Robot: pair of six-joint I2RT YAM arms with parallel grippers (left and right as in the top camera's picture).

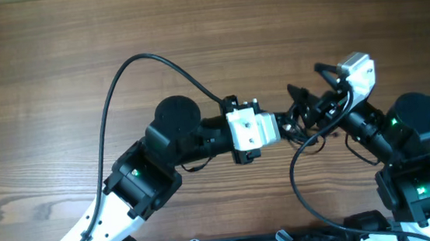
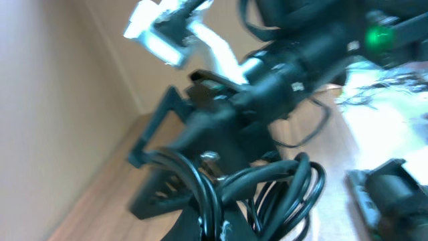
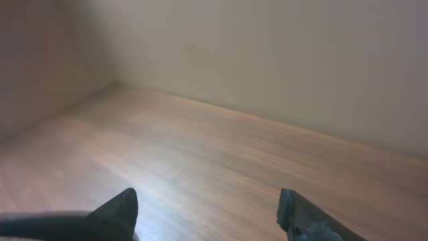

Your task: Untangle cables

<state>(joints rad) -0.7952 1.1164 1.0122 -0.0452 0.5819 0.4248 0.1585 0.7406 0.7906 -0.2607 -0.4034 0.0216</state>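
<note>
Bundle of thin black looped cables is held in the tightly closed left tool, above the brown wooden tabletop. The right tool is spread wide nearby. One loose loop should be pinched and pulled out slowly.

Cables in left claw tip, bunched btwn it & right claw – right claw just beyond, opp. side – both above counter.

Pincers: two, left pincer, right pincer. Cable bundle: one. Table: one.
</note>
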